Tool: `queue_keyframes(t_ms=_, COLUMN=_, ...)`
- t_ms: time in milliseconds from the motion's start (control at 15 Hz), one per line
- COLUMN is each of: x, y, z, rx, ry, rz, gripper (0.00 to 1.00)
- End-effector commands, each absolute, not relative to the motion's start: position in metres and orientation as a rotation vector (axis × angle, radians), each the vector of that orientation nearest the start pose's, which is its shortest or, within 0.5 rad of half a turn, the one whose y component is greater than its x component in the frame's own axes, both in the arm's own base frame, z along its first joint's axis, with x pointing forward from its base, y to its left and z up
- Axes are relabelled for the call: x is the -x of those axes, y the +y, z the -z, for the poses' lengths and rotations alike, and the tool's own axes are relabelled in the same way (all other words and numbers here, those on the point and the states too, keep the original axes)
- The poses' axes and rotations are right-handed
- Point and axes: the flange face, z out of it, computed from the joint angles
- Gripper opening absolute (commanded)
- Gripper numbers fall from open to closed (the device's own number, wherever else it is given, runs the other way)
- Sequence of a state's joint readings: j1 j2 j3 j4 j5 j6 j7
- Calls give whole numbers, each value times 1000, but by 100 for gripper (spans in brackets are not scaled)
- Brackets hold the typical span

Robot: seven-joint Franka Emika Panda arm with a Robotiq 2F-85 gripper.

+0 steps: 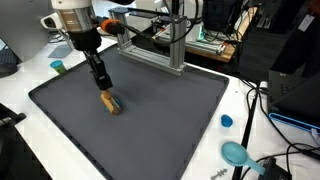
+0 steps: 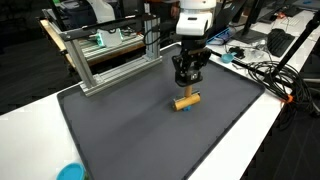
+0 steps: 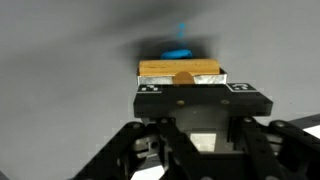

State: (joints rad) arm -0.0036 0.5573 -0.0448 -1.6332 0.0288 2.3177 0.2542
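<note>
Wooden roller with a handle is held upright at the dark grey mat (image 2: 120,130), with a short blue piece (image 2: 177,105) under its middle. The gripper (image 2: 188,90) points straight down over it, jaws clenched on the roller's upright handle.

Wrist view: the roller sits crosswise just past the two black pads (image 3: 150,88), its handle between them, with the blue piece showing past it at 12 o'clock. Cannot tell whether the roller is just clear of the mat or resting on it.

In an exterior view the roller is about 10 o'clock from the mat's centre. An aluminium frame (image 1: 150,45) stands at 12 o'clock, on the mat, along its far edge.

On the white table (image 1: 243,102):
- small blue cap (image 1: 227,121) at 3 o'clock, just off the mat
- teal scoop (image 1: 236,153) at 4 o'clock, near the corner
- teal cup (image 1: 58,66) at 10 o'clock, well apart from the roller
</note>
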Motion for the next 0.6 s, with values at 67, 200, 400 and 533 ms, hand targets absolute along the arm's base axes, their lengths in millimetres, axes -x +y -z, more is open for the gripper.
queue_keyframes(t_ms=67, x=-711, y=-33, z=-279, rx=3036, ry=584, rz=231, gripper=22)
queue_keyframes(t_ms=200, x=-712, y=-34, z=-279, rx=3020, ry=654, rz=233, gripper=22)
queue_keyframes(t_ms=400, x=-716, y=-38, z=-283, rx=2966, ry=802, rz=268, gripper=22)
queue_keyframes(t_ms=533, x=-719, y=-41, z=-286, rx=2941, ry=879, rz=288, gripper=22)
